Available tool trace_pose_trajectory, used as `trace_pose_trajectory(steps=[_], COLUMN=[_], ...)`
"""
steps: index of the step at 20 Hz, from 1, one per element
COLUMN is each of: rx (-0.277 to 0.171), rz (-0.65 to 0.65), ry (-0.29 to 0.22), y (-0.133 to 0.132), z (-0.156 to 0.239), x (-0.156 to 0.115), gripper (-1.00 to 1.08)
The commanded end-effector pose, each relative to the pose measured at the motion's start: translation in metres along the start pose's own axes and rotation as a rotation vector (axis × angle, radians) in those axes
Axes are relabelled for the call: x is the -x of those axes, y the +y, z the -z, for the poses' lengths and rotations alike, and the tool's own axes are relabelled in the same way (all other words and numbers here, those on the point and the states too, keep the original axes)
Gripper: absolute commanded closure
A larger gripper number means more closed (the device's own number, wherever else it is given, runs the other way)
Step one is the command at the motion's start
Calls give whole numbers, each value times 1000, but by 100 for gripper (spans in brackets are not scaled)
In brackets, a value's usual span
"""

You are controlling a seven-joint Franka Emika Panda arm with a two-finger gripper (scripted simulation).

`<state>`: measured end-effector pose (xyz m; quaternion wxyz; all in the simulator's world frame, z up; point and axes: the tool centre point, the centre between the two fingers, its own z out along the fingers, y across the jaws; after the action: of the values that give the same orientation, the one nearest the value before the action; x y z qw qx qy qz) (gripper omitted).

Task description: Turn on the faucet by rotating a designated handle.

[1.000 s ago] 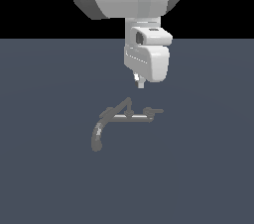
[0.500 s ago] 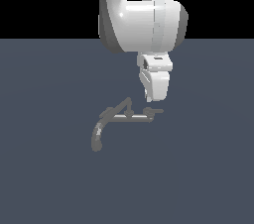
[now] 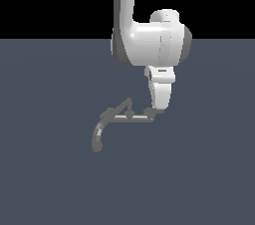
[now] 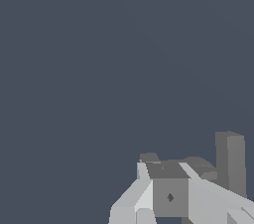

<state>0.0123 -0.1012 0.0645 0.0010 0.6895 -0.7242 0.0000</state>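
A flat slate-grey counter [image 3: 45, 179] fills the scene under a black backdrop. The fingers [image 3: 158, 108] sit right at the end of the faucet's bar on the exterior view's right, where the handle [image 3: 151, 113], a stubby lever on its small hub, lies; they look to be touching it or just beside it, though whether they are apart or together cannot be told from either view. The wrist view shows pale grey blocks of the hand and darker grey parts of the faucet low in the picture against bare counter. Above the fingers, the white arm [image 3: 149, 45] now stands upright, its bulky joint over the handle.

A second ago the hand hung above the bar's right end, clear of it; since then it has shifted slightly toward the exterior view's right and dropped to handle height. The faucet [image 3: 119, 119] has not shifted: the peaked lever and the curved spout lie as before. By my reading, the approach is done and the turning push has yet to begin.
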Motion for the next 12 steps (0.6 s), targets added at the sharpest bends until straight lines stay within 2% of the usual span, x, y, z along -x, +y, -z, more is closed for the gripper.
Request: trace_pose_trajectory(steps=[1,7,12], rx=[-1,-1,-1], rz=[-15,-18,-18], ry=[0,0,-1], y=[-2,-2,14], z=[-3,-4,-4], x=[-3,-3,-15], gripper=[108,108,108])
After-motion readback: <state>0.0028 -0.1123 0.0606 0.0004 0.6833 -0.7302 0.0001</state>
